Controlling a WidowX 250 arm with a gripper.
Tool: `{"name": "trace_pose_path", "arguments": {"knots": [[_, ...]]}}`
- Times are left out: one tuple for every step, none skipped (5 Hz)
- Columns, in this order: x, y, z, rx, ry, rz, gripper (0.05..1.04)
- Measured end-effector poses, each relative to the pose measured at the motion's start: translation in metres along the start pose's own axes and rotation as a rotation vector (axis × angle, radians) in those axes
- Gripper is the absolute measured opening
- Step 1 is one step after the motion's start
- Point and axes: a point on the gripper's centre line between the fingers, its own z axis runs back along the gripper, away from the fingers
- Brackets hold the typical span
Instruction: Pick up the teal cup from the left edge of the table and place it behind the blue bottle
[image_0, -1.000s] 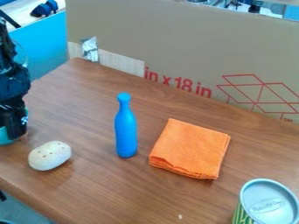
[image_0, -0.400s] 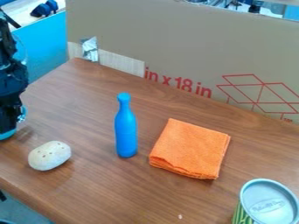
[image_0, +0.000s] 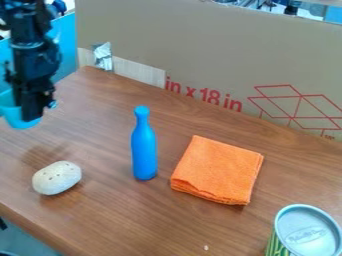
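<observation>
At the left of the camera view my gripper (image_0: 31, 111) hangs above the table's far left part, shut on a turquoise cup (image_0: 11, 113). Part of the cup is hidden behind the gripper. Below them a pale, speckled, potato-like object (image_0: 57, 178) lies on the wood. To its right a blue bottle (image_0: 143, 150) stands upright, and beside that is a folded orange cloth (image_0: 218, 170). A can with a silvery lid (image_0: 308, 231) stands in the near right corner.
The brown wooden table (image_0: 167, 220) has its near left edge running down from the left side. A tall cardboard panel (image_0: 220, 47) with red print walls off the back. Silver tape (image_0: 103, 55) sticks to it near the table's back corner.
The gripper has moved up and to the right in view, with the turquoise cup lifted along with it. The bottle, cloth, can and pale object have stayed put.
</observation>
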Motion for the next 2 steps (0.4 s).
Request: {"name": "trace_pose_path", "arguments": {"knots": [[0.042,-0.009,-0.014,-0.004,0.060,0.010,0.101],[0.091,-0.013,-0.022,-0.022,0.070,-0.006,0.101]]}}
